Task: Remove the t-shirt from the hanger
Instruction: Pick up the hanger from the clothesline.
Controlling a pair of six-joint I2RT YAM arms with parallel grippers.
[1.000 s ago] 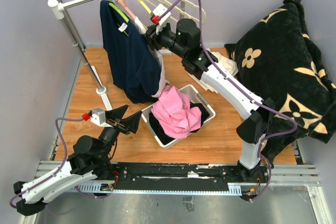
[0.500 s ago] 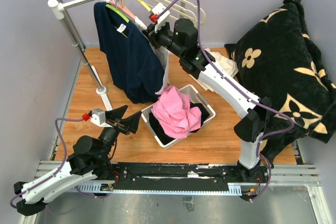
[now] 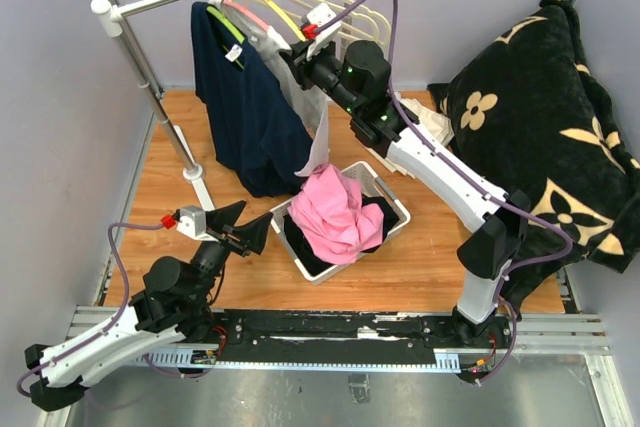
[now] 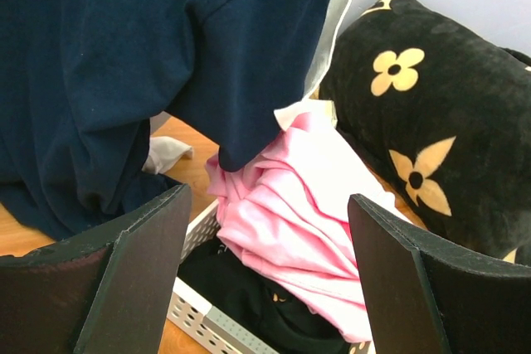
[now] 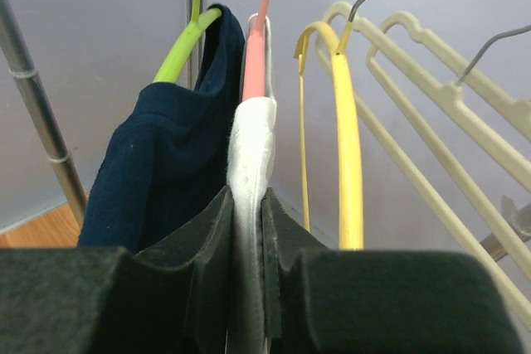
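A white t-shirt [image 3: 303,99] hangs on a pink hanger [image 3: 252,15] on the rail, beside a navy t-shirt [image 3: 245,117] on a green hanger [image 3: 228,25]. My right gripper [image 3: 297,59] is shut on the white t-shirt's shoulder. In the right wrist view the white cloth [image 5: 251,147] is pinched between the pads below the pink hanger [image 5: 255,47], with the navy t-shirt [image 5: 166,163] to its left. My left gripper [image 3: 240,227] is open and empty, low beside the basket. Through its wrist view the navy t-shirt [image 4: 124,55] hangs ahead of it.
A white basket [image 3: 395,202] holds a pink garment [image 3: 335,212] over dark clothes. Yellow [image 5: 348,138] and cream hangers [image 5: 448,80] hang bare to the right. The rack pole [image 3: 160,97] stands at the left. A black flowered blanket [image 3: 540,117] fills the right side.
My right gripper has shifted right and slightly up along the rail. The white t-shirt is drawn out from behind the navy one and shows more. The left arm barely moved.
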